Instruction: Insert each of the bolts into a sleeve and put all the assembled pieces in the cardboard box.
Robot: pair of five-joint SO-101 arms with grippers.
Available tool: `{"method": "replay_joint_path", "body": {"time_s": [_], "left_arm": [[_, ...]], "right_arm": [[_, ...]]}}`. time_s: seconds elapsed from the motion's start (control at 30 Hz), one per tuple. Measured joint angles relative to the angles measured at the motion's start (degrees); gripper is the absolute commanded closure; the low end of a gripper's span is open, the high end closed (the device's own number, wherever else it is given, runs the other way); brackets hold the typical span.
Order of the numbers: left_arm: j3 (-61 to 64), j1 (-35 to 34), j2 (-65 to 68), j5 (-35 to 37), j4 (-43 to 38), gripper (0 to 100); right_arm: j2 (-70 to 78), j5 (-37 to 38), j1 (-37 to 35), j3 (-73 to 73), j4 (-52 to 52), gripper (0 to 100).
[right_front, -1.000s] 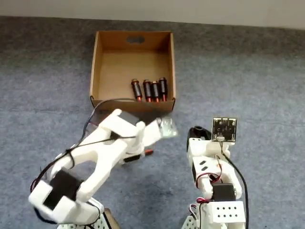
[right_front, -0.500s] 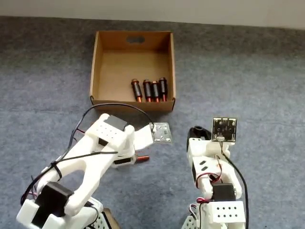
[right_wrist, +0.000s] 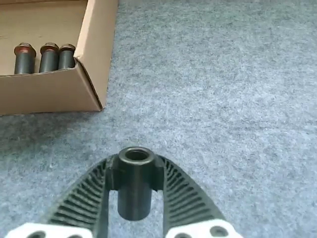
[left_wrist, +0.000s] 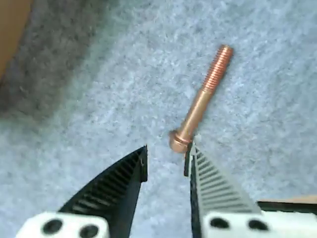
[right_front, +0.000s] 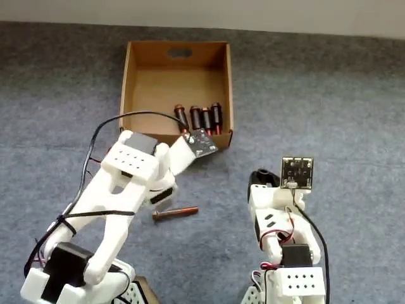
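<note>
A copper bolt (right_front: 175, 213) (left_wrist: 200, 101) lies flat on the grey carpet in front of the cardboard box (right_front: 125, 95). My left gripper (left_wrist: 167, 157) (right_front: 161, 197) hangs open just above the bolt's head end, with one fingertip close beside the head and nothing between the fingers. My right gripper (right_wrist: 134, 193) is shut on a black sleeve (right_wrist: 134, 173) (right_front: 261, 175), held with its open bore facing out, to the right of the bolt. Several assembled pieces (right_front: 199, 119) (right_wrist: 44, 57) lie side by side against the box's near wall.
Grey carpet covers the whole table. The box (right_wrist: 54, 91) stands at the back centre, its near-right corner close to the left arm's wrist camera (right_front: 201, 143). Open carpet lies between the two arms and to the right of the box.
The left arm rose and swung its wrist toward the box. The bolt, earlier half hidden under that gripper, now lies fully exposed on the carpet. The right arm kept still.
</note>
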Motion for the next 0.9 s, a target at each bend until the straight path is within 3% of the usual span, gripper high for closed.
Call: {"method": "replay_joint_path", "body": {"time_s": [0.23, 0.4, 0.63, 0.9], "left_arm": [[3.43, 7.21, 0.00, 13.27, 2.73, 86], [9.05, 10.73, 0.00, 16.62, 1.05, 86], [17.67, 8.35, 0.00, 16.97, -14.68, 86], [18.20, 0.88, 0.00, 17.05, -22.24, 86]], "right_arm": [[0.00, 0.00, 0.00, 0.00, 0.00, 99.3], [0.00, 0.00, 0.00, 0.00, 0.00, 99.3], [0.00, 0.00, 0.00, 0.00, 0.00, 99.3], [0.00, 0.00, 0.00, 0.00, 0.00, 99.3]]}}
